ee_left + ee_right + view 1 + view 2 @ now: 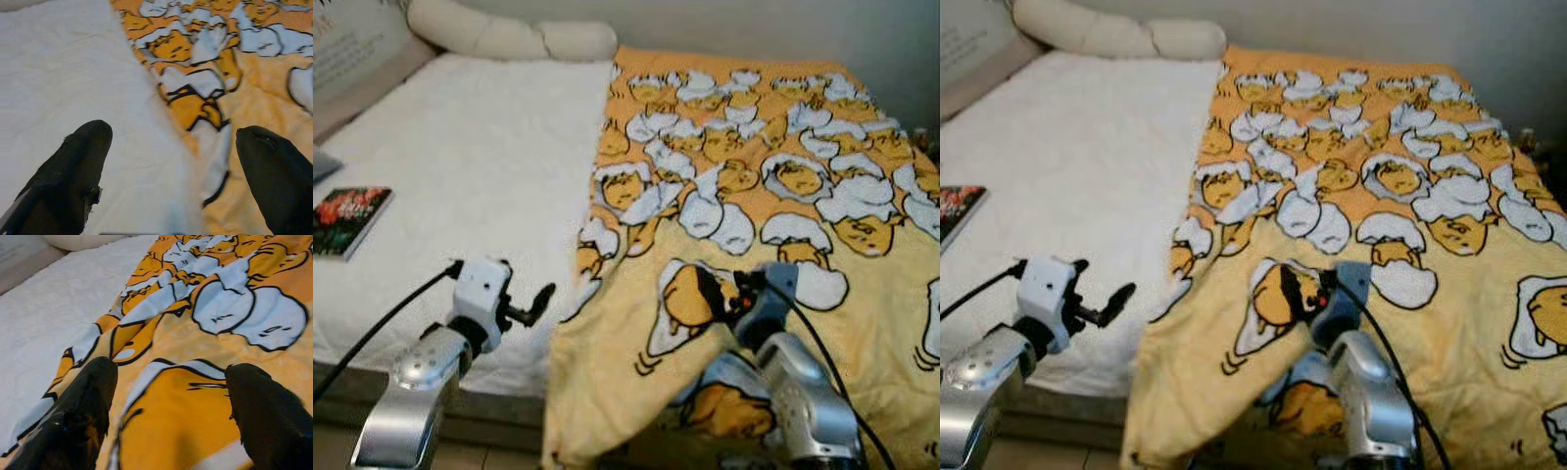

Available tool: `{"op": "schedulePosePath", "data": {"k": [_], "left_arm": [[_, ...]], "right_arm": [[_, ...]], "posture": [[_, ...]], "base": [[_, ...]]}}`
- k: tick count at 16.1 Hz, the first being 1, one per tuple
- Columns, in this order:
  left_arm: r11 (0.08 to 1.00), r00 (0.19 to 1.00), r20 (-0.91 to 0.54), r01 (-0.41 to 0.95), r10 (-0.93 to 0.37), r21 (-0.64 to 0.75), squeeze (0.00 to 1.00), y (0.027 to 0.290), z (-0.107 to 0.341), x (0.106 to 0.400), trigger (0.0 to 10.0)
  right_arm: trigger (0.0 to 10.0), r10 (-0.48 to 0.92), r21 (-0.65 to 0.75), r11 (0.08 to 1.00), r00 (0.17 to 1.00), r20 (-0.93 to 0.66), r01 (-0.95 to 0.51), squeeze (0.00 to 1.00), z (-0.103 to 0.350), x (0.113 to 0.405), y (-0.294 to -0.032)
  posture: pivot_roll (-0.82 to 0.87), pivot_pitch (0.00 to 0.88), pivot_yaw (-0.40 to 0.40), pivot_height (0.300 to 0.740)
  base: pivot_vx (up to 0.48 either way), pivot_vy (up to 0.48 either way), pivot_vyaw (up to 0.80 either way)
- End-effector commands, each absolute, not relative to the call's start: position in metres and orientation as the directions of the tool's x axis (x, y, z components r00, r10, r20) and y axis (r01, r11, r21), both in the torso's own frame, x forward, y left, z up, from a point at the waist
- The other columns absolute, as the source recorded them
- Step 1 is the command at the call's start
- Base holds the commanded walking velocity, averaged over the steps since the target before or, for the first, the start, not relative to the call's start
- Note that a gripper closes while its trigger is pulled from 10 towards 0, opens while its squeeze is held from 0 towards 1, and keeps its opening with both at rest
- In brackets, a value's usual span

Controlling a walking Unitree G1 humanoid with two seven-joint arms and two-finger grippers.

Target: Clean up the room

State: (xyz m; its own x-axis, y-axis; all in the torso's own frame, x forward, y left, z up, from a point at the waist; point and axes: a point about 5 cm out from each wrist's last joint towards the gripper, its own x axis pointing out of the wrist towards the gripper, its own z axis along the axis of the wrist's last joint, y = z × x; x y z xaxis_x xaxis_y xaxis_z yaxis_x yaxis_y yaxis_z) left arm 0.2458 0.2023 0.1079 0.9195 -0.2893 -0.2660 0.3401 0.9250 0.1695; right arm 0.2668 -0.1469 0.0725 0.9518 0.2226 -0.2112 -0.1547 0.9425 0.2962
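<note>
1. A bed [470, 186] with a white cover filled most of the head views, and everything else is placed against it.
2. A yellow blanket [773, 196] printed with cartoon egg figures lay over the bed's right half, from near the wall down to the near edge, where it hung over the side.
3. The blanket's left edge ran roughly down the middle of the bed, rumpled and folded back on itself partway along.
4. A long cream pillow [509, 37] lay across the far end of the bed, just beside the blanket's far left corner.
5. A book [347, 220] with a dark red and green cover lay flat near the bed's left edge, well apart from the blanket.
6. The left gripper [540, 302] hovered over the white cover near the bed's near edge, just beside the blanket's left edge.
7. In the left wrist view its fingers [78, 166] stood wide apart, with the blanket's border between them and nothing held.
8. The right gripper [713, 290] hovered over the blanket near the bed's near edge.
9. In the right wrist view its fingers [83, 411] were also spread wide, with blanket between the tips, not pinched.
</note>
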Motion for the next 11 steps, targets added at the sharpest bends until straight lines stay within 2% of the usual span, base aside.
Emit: {"op": "schedulePosePath", "data": {"k": [1, 7, 10, 11], "left_arm": [[0.931, 0.931, -0.250, 0.314, -0.265, 0.184, 0.77, 0.2061, 0.1124, 0.2470, 10.0], [0.933, 0.934, -0.258, 0.302, -0.247, 0.198, 0.77, 0.2110, 0.1121, 0.2479, 10.0], [0.931, 0.934, -0.258, 0.304, -0.249, 0.203, 0.77, 0.2107, 0.1126, 0.2507, 10.0], [0.930, 0.934, -0.257, 0.305, -0.250, 0.204, 0.78, 0.2105, 0.1128, 0.2515, 10.0]], "right_arm": [[10.0, 0.189, 0.277, 0.952, 0.960, -0.208, -0.128, 1.00, 0.0743, 0.2697, -0.1513], [10.0, 0.173, 0.260, 0.960, 0.955, -0.241, -0.108, 1.00, 0.0707, 0.2689, -0.1492], [10.0, 0.163, 0.258, 0.961, 0.955, -0.249, -0.097, 1.00, 0.0696, 0.2686, -0.1508], [10.0, 0.159, 0.247, 0.964, 0.956, -0.247, -0.097, 1.00, 0.0699, 0.2695, -0.1514]], "posture": [[0.10, 0.000, -0.001, 0.740], [0.10, 0.000, 0.005, 0.740], [0.09, 0.000, 0.013, 0.740], [0.09, 0.000, 0.012, 0.740]], "base": [[0.000, 0.292, 0.00], [0.000, 0.291, 0.00], [0.000, 0.305, -0.80], [0.000, 0.311, 0.00]]}}
